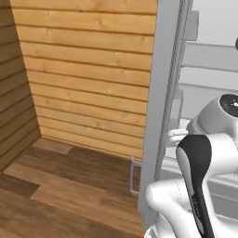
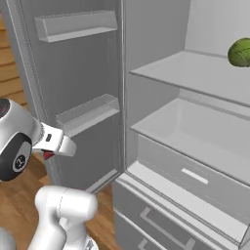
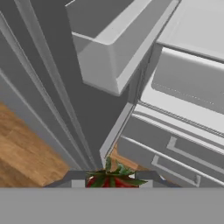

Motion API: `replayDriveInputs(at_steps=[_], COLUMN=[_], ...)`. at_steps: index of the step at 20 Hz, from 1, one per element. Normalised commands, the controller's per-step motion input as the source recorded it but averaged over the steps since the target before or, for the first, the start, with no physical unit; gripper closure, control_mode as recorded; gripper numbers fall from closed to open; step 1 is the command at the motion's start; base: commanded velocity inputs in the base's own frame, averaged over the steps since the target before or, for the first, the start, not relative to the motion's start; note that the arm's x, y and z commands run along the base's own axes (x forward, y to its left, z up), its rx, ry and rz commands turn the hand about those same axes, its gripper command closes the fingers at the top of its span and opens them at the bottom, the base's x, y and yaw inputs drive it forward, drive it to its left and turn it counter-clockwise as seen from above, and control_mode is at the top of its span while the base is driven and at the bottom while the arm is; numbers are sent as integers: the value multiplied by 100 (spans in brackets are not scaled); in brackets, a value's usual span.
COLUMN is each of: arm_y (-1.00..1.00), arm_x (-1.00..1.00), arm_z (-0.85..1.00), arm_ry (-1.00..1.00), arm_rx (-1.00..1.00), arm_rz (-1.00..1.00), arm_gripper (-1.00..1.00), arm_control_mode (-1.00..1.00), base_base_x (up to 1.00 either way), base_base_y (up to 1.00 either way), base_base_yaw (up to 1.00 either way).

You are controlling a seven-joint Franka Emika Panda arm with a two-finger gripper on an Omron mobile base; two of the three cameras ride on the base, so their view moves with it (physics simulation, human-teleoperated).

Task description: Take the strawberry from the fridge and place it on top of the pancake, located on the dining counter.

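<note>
In the left base view the arm is rising at the lower right, in front of the edge of the open fridge [image 1: 160, 93] door, with wooden wall planks and a wood floor beyond.

In the right base view the claw [image 2: 49, 155] is sitting low on the left, beside the inner face of the door, and a speck of red is showing under it: the strawberry [image 2: 48, 156]. The white shelves are lying open on the right, with a green leafy ball [image 2: 240, 52] on the upper one and the drawers below.

In the hand view the strawberry [image 3: 111, 180], green leaves up, is sitting pinched between the two dark fingertips [image 3: 75, 178], so the claw is clenched on the berry.

The pick looks done; the carrying step is in hand. Next the arm is needing to pull clear of the door bins and the base to drive toward the dining counter.
</note>
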Motion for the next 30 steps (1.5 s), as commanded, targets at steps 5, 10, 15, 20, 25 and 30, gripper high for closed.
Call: replayDriveInputs(at_steps=[5, 10, 15, 20, 25, 30], arm_y=[0, 0, 0, 0, 0, 0], arm_x=[0, 0, 0, 0, 0, 0], arm_z=[0, 0, 0, 0, 0, 0], arm_ry=[0, 0, 0, 0, 0, 0], arm_rx=[0, 0, 0, 0, 0, 0], arm_rz=[0, 0, 0, 0, 0, 0], arm_gripper=[100, 100, 100, 100, 100, 100], arm_control_mode=[100, 100, 100, 100, 100, 100], base_base_x=[-97, -100, -100, -93, -31, 2], base_base_y=[-54, -42, -6, 11, 17, 17], base_base_yaw=[72, 73, 64, 55, 46, 38])
